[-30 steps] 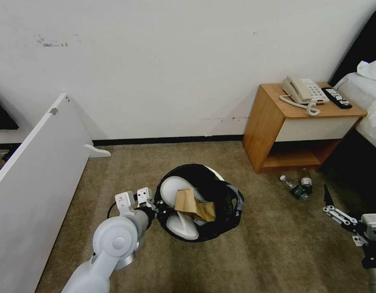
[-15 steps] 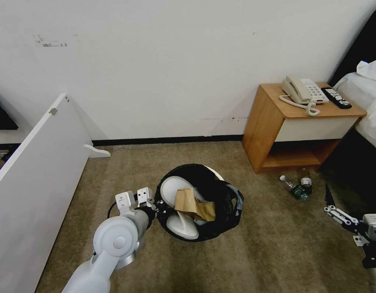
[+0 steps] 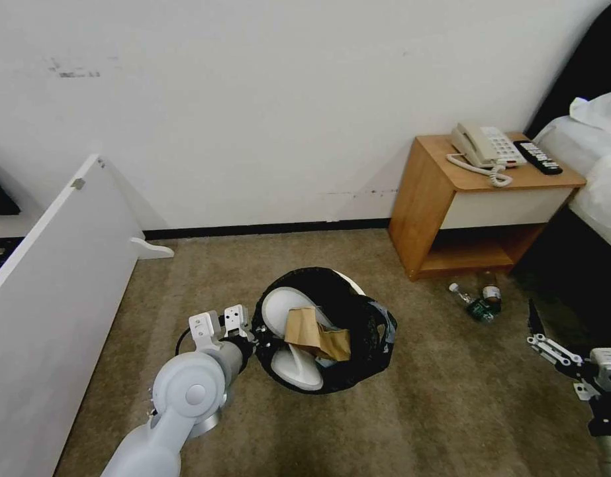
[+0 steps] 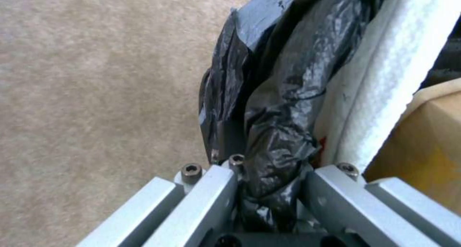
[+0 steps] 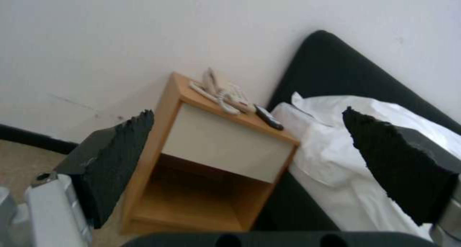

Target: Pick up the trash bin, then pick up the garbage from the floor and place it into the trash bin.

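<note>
There, in the head view, the trash bin (image 3: 326, 331) sat tilted over the carpet (image 3: 418, 404), its black liner holding two white slippers (image 3: 286, 311) and a brown cardboard piece (image 3: 315, 333). The left gripper (image 3: 255, 341) was clamped on the bin's left rim. Two plastic bottles (image 3: 478, 303) lay on the floor just before the wooden nightstand (image 3: 480, 209), which bore a phone (image 3: 485, 146) and a remote (image 3: 537, 158). The right gripper (image 3: 534, 329) hung low at the right edge, well apart from the bin. In the left wrist view, the metal fingers (image 4: 211, 189) pinched the crinkly black bag (image 4: 273, 106) beside a white slipper. In the right wrist view, the right gripper's dark pads (image 5: 122, 157) stood wide apart, empty, framing the nightstand and the bed (image 5: 345, 157).
</note>
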Motion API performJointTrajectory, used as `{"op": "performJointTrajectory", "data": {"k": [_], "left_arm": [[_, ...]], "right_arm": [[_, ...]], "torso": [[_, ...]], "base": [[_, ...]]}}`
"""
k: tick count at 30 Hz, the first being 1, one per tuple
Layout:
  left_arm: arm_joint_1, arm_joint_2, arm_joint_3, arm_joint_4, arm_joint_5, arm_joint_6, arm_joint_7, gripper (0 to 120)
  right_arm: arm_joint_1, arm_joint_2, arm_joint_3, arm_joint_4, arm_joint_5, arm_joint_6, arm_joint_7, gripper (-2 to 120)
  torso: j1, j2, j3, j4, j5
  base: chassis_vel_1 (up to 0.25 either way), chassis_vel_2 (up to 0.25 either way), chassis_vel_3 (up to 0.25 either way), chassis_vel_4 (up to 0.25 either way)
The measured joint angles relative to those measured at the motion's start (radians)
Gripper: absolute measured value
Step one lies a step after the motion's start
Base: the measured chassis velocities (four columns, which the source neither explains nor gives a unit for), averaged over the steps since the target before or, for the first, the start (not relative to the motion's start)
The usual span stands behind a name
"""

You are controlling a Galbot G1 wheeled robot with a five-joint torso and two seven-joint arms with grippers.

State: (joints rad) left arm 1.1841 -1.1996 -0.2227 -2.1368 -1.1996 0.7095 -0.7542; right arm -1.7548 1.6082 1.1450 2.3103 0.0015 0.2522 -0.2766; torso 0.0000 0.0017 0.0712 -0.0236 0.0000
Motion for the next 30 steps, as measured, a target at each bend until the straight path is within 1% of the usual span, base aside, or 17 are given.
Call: {"op": "performJointTrajectory", "data": {"k": [5, 13, 16, 21, 24, 30], "left_arm": [[-0.001, 0.000, 0.000, 0.001, 0.000, 0.002, 0.000, 0], [-0.002, 0.000, 0.000, 0.001, 0.000, 0.001, 0.001, 0], [-0.003, -0.001, 0.000, 0.001, -0.006, -0.007, 0.001, 0], [-0.003, -0.002, -0.003, 0.002, -0.006, -0.011, -0.001, 0], [-0.001, -0.004, -0.003, 0.002, -0.005, -0.012, -0.002, 0], [0.002, -0.006, -0.003, 0.002, -0.004, -0.013, -0.003, 0]], "right_arm": [[0.000, 0.000, 0.000, 0.000, 0.002, -0.001, 0.000, 100], [0.000, 0.000, 0.000, 0.000, 0.003, -0.001, 0.001, 100], [0.001, 0.000, 0.000, -0.001, 0.002, -0.001, 0.001, 100], [0.001, 0.000, -0.002, -0.001, 0.002, -0.002, 0.001, 100], [0.001, 0.000, -0.004, -0.001, 0.000, -0.003, 0.001, 100], [0.000, 0.000, -0.007, -0.002, -0.001, -0.004, 0.000, 100]], "torso": [[0.000, 0.000, 0.000, 0.0000, 0.0000], [0.000, 0.000, 0.000, 0.0000, 0.0000], [0.000, 0.000, 0.000, -0.0006, 0.0000], [0.000, 0.000, 0.000, 0.0005, 0.0000], [0.000, 0.000, 0.000, 0.0000, 0.0000], [0.000, 0.000, 0.000, 0.0000, 0.0000]], "base": [[-0.051, -0.069, -0.057, -0.075], [-0.110, -0.084, -0.095, -0.095], [-0.071, -0.083, -0.059, -0.069], [0.000, 0.000, 0.000, 0.000], [0.000, 0.000, 0.000, 0.000], [0.000, 0.000, 0.000, 0.000]]}}
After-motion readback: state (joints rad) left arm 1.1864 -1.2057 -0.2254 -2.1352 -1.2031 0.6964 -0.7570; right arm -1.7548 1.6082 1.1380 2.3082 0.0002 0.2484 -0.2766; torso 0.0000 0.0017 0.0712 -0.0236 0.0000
